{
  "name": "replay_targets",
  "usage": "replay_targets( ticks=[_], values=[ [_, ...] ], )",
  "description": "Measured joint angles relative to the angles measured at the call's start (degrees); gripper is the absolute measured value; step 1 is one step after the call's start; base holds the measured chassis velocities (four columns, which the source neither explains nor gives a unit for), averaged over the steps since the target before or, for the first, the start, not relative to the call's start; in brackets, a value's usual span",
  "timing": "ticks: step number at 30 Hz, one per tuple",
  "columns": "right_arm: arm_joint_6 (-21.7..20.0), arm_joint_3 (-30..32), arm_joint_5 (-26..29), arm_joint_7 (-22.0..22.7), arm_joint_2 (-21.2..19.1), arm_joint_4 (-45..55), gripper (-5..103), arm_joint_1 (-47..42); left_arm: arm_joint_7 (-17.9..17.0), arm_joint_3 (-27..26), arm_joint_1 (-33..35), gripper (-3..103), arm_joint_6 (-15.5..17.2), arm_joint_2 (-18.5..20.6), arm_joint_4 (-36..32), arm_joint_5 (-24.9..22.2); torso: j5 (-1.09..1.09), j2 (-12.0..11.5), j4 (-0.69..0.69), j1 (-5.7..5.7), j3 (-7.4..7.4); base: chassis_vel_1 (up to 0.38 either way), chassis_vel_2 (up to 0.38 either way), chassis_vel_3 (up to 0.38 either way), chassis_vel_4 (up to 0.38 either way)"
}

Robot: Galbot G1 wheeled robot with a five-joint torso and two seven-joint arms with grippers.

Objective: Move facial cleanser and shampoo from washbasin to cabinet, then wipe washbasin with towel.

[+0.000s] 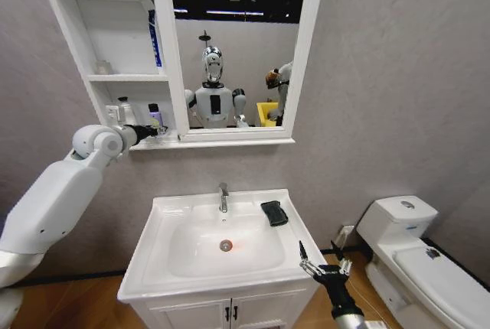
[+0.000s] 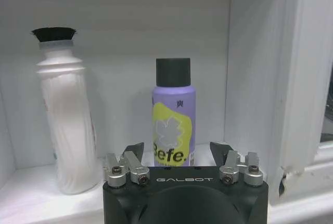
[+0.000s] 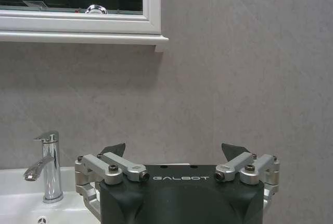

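Left arm is raised to the cabinet [image 1: 122, 76], its left gripper [image 1: 158, 130] at the mouth of the bottom shelf compartment. In the left wrist view the left gripper's fingers [image 2: 132, 150] stand wide apart, holding nothing. Just beyond them, upright on the bottom shelf, stands the purple bottle [image 2: 174, 114] with dark cap and yellow label, near the compartment's mirror-side wall. The white bottle [image 2: 66, 125] with black cap stands upright on the same shelf, toward the other wall, apart from the purple one. Neither bottle touches the fingers.

The mirror [image 1: 233, 46] occupies the cabinet's right part.

The washbasin [image 1: 164, 210] sits below. The chrome tap [image 1: 223, 197] is at the middle of its back edge, the drain [image 1: 226, 245] in the bowl. The towel [image 1: 274, 213], dark and folded, lies on the basin top near its back right corner, beside the bowl.

Right gripper [image 1: 323, 265] hangs low off the washbasin's front right corner, fingers spread wide, empty, not touching the basin. The toilet [image 1: 413, 260] stands to the right of it.
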Motion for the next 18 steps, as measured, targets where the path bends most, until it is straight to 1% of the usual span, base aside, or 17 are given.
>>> replay_targets(
  ticks=[1, 2, 3, 5, 6, 7, 8, 9, 10, 11, 12, 13, 14, 15, 16, 17, 18],
  values=[
    [0.0, 0.0, 0.0, 0.0, 0.0, -0.2, 100, 0.1, 1.1, -1.4, 2.4, 79, -1.7, 1.4, -1.7, 1.4, -0.01, 0.0, 0.02, 0.0, 0.0, 0.0, 0.0, 0.0, 0.0],
    [0.0, -0.1, 0.1, 0.0, 0.0, -0.4, 100, 0.5, 2.1, -4.4, 7.0, 84, -4.7, 3.3, -5.4, 3.6, -0.01, 0.0, 0.06, 0.0, 0.0, 0.0, 0.0, 0.0, 0.0],
    [0.0, -0.1, 0.1, 0.0, 0.0, -0.4, 100, 0.5, 2.1, -4.4, 7.0, 84, -4.7, 3.3, -5.4, 3.6, -0.01, 0.0, 0.06, 0.0, 0.0, 0.0, 0.0, 0.0, 0.0],
    [-0.1, 0.0, 0.2, 0.0, -0.1, -0.5, 100, 0.7, 2.1, -8.8, 13.5, 94, -9.8, 5.1, -10.8, 7.0, 0.0, 0.0, 0.07, -0.01, -0.01, 0.0, 0.0, 0.0, 0.0],
    [-0.1, 0.1, 0.3, 0.1, -0.1, -0.5, 100, 0.7, 1.5, -11.8, 17.9, 98, -12.9, 5.4, -13.8, 8.5, 0.03, 0.0, 0.04, -0.01, -0.01, 0.0, 0.0, 0.0, 0.0],
    [-0.1, 0.1, 0.3, 0.1, -0.1, -0.5, 100, 0.7, 1.5, -11.8, 17.9, 98, -12.9, 5.4, -13.8, 8.5, 0.03, 0.0, 0.04, -0.01, -0.01, 0.0, 0.0, 0.0, 0.0],
    [-0.1, 0.3, 0.3, 0.1, 0.0, -0.4, 100, 0.6, 0.9, -14.8, 22.4, 100, -15.0, 5.3, -16.5, 9.3, 0.02, 0.0, 0.0, -0.02, -0.01, 0.0, 0.0, 0.0, 0.0],
    [-0.1, 0.3, 0.3, 0.1, 0.0, -0.4, 100, 0.6, 0.9, -14.8, 22.4, 100, -15.0, 5.3, -16.5, 9.3, 0.02, 0.0, 0.0, -0.02, -0.01, 0.0, 0.0, 0.0, 0.0],
    [-0.2, 0.5, 0.4, 0.2, 0.0, -0.3, 100, 0.7, -0.2, -22.6, 33.5, 100, -17.0, 4.0, -22.4, 10.2, 0.0, 0.0, -0.01, -0.01, -0.01, 0.0, 0.0, 0.0, 0.0],
    [-0.2, 0.5, 0.4, 0.2, 0.0, -0.3, 100, 0.7, -0.2, -22.6, 33.5, 100, -17.0, 4.0, -22.4, 10.2, 0.0, 0.0, -0.01, -0.01, -0.01, 0.0, 0.0, 0.0, 0.0],
    [-0.3, 0.7, 0.5, 0.2, 0.0, -0.3, 100, 0.8, 0.1, -29.1, 41.8, 100, -17.5, 1.9, -25.9, 11.2, 0.03, 0.0, -0.02, -0.01, -0.01, 0.0, 0.0, 0.0, 0.0],
    [-0.3, 0.7, 0.5, 0.2, 0.0, -0.3, 100, 0.8, 0.1, -29.1, 41.8, 100, -17.5, 1.9, -25.9, 11.2, 0.03, 0.0, -0.02, -0.01, -0.01, 0.0, 0.0, 0.0, 0.0],
    [-0.3, 0.8, 0.6, 0.2, 0.0, -0.3, 100, 0.9, 1.6, -35.7, 51.1, 100, -18.4, -1.5, -29.1, 13.8, 0.01, 0.0, 0.03, -0.01, -0.01, 0.0, 0.0, 0.0, 0.0],
    [-0.4, 0.9, 0.7, 0.2, 0.1, -0.4, 100, 0.9, 3.8, -41.1, 60.6, 100, -19.7, -6.6, -31.7, 18.1, 0.01, 0.0, 0.04, -0.01, -0.01, 0.0, 0.0, 0.0, 0.0],
    [-0.4, 0.9, 0.8, 0.2, 0.1, -0.5, 100, 0.9, 6.0, -44.4, 67.8, 100, -21.1, -10.9, -33.3, 21.9, -0.06, 0.0, 0.05, -0.01, -0.01, 0.0, 0.0, 0.0, 0.0],
    [-0.4, 0.9, 0.8, 0.2, 0.1, -0.5, 100, 0.9, 6.0, -44.4, 67.8, 100, -21.1, -10.9, -33.3, 21.9, -0.06, 0.0, 0.05, -0.01, -0.01, 0.0, 0.0, 0.0, 0.0],
    [-0.4, 0.9, 0.8, 0.2, 0.2, -0.8, 100, 0.9, 8.0, -47.2, 74.3, 100, -22.5, -15.1, -34.6, 25.8, -0.08, 0.0, 0.07, -0.01, -0.01, 0.0, 0.0, 0.0, 0.0]
  ],
)
